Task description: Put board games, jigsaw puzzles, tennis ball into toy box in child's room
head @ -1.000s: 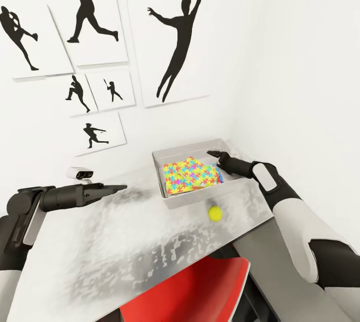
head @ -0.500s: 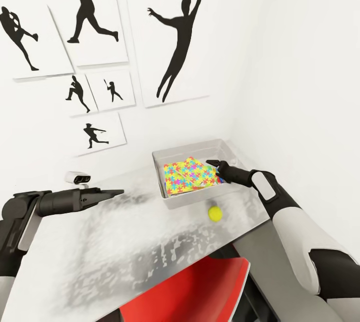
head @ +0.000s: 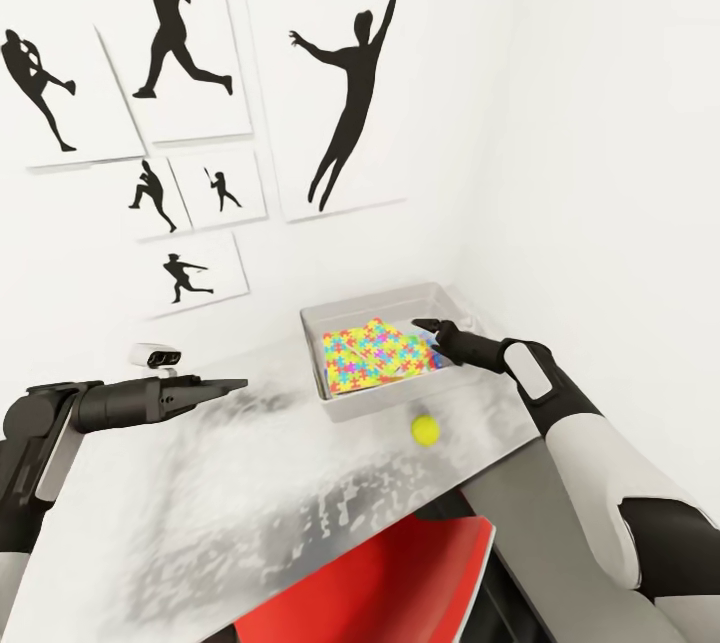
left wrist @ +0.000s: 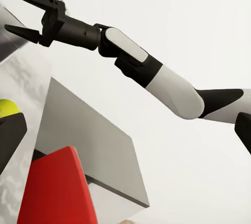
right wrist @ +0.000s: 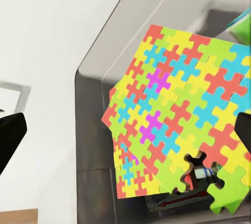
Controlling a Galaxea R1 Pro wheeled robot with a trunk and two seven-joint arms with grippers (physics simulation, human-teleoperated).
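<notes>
The light-grey toy box stands at the far right of the table, in the wall corner. Two bright jigsaw puzzles lie overlapped inside it, seen close in the right wrist view, with bits of printed box showing beneath them. The yellow tennis ball rests on the table just in front of the toy box. My right gripper hovers open over the box's right side, holding nothing; the left wrist view shows it too. My left gripper is open above the table's left part.
A red chair is tucked under the table's near edge. The small white device is the camera on my left wrist. Silhouette posters hang behind, and the right wall runs close beside the toy box.
My right gripper has come down and slightly nearer over the puzzles. The left arm sank a little. The head view has shifted slightly. The ball and the toy box have not moved.
</notes>
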